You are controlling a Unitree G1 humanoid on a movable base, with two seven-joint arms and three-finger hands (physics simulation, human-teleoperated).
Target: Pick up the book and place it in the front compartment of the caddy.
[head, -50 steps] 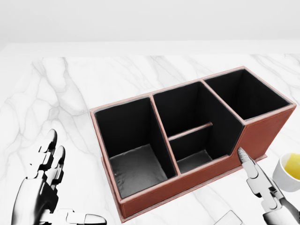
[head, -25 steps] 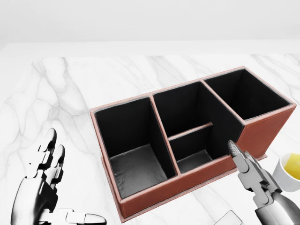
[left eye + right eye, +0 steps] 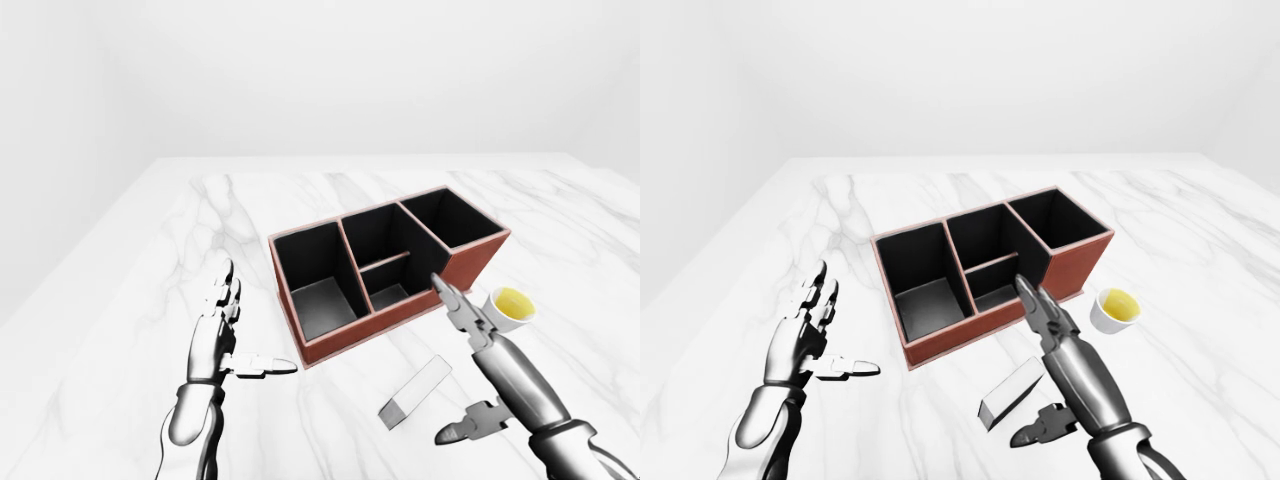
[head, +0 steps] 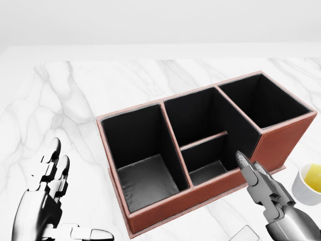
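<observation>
The caddy is a brown leather box with black insides, standing askew on the marble table. It has a large bay at the left, a middle bay split by a low divider, and a raised bay at the right. The book, a small pale block, lies flat on the table below the caddy. My right hand hovers just right of the book, open, its fingers stretched toward the caddy's near wall and its thumb splayed low. My left hand stands open left of the caddy, holding nothing.
A white cup of yellow liquid stands by the caddy's right end, close to my right forearm. The white marble table spreads wide to the left and above the caddy, with its edges far off.
In the head view my right hand has slid left and upward, from beside the cup to the caddy's near wall. The left hand, caddy and camera have not moved.
</observation>
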